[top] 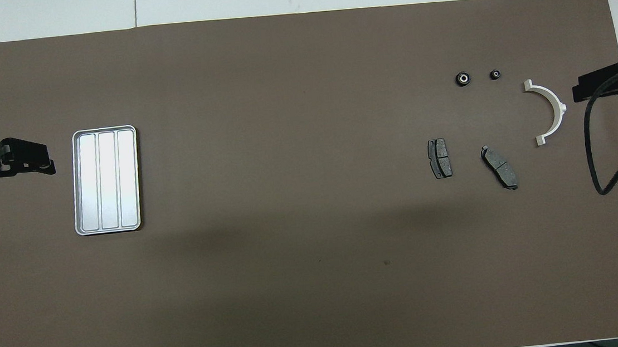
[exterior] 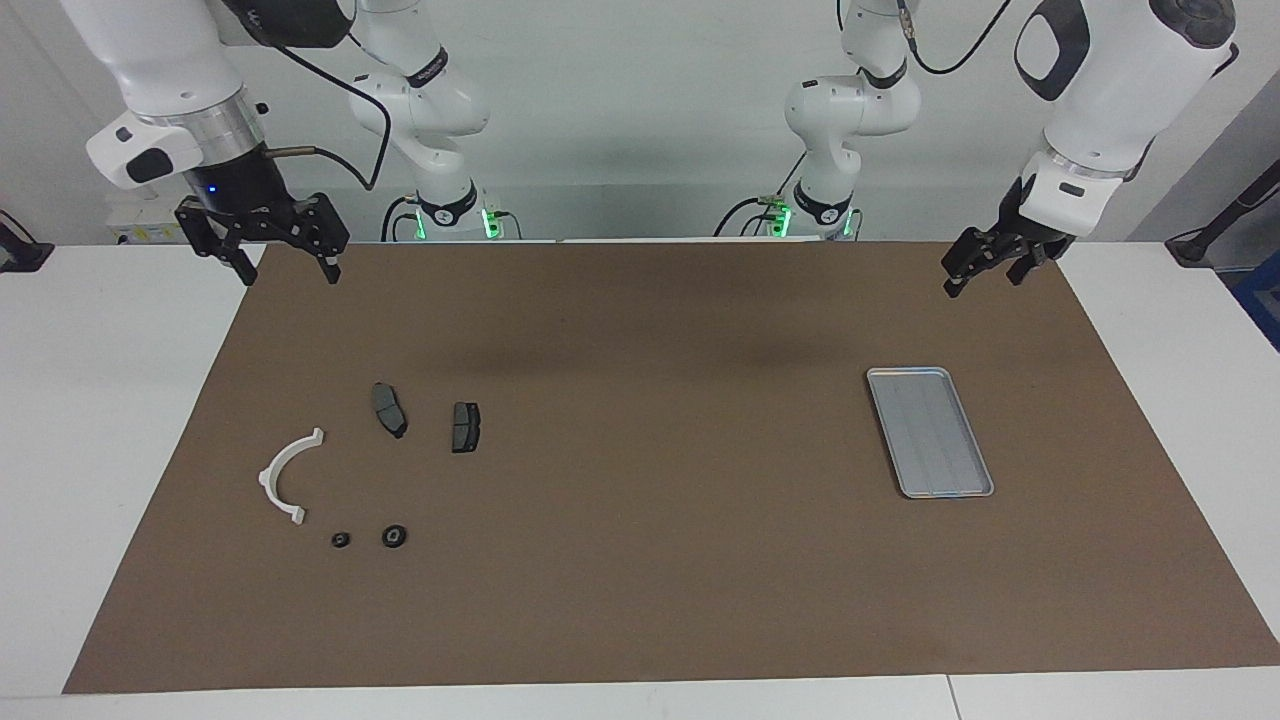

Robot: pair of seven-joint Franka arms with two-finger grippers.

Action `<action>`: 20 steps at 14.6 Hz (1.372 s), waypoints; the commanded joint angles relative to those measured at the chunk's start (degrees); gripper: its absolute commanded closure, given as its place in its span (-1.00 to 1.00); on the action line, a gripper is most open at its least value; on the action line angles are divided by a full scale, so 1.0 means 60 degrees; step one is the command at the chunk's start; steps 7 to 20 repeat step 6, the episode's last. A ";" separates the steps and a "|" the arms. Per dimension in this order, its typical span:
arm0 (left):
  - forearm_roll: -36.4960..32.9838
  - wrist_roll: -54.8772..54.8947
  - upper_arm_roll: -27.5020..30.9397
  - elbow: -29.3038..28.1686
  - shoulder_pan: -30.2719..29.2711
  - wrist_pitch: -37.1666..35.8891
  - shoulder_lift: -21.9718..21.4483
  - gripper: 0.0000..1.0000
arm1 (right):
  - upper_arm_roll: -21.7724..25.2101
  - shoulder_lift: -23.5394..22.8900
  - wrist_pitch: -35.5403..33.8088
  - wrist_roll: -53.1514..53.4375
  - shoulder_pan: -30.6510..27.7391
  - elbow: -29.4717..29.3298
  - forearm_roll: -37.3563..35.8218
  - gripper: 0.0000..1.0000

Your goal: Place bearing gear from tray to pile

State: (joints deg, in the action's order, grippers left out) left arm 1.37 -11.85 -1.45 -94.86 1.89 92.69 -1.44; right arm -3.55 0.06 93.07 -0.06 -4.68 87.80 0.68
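The silver ribbed tray [exterior: 930, 432] [top: 105, 180] lies toward the left arm's end of the table with nothing in it. The pile toward the right arm's end holds a white half-ring bracket [exterior: 285, 475] [top: 550, 113] and two dark brake pads [exterior: 389, 409] [exterior: 465, 426]. Two small black round parts [exterior: 394, 537] [exterior: 341, 540] lie beside the bracket, farther from the robots. I cannot tell which is the bearing gear. My left gripper [exterior: 985, 270] [top: 34, 167] hangs open above the mat's edge by the tray. My right gripper [exterior: 283, 265] [top: 581, 91] hangs open above the mat's edge by the pile.
A brown mat [exterior: 640, 600] covers most of the white table. Both arm bases stand at the robots' edge. The right arm's black cable [top: 599, 170] loops over the mat's edge beside the bracket.
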 commanded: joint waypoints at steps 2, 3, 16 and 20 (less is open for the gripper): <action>-0.0097 0.0085 -0.0037 -0.0377 -0.0052 0.0240 -0.0303 -1.00 | -0.0039 0.0209 0.0074 0.0040 -0.0040 0.0294 0.0092 -1.00; -0.0097 0.0085 -0.0037 -0.0377 -0.0052 0.0240 -0.0303 -1.00 | -0.0039 0.0209 0.0074 -0.0004 -0.0040 0.0294 0.0092 -1.00; -0.0097 0.0085 -0.0037 -0.0377 -0.0052 0.0240 -0.0303 -1.00 | -0.0039 0.0194 0.0074 -0.0165 -0.0054 0.0279 0.0092 -1.00; -0.0097 0.0085 -0.0037 -0.0377 -0.0052 0.0240 -0.0303 -1.00 | -0.0039 0.0194 0.0074 -0.0165 -0.0054 0.0279 0.0092 -1.00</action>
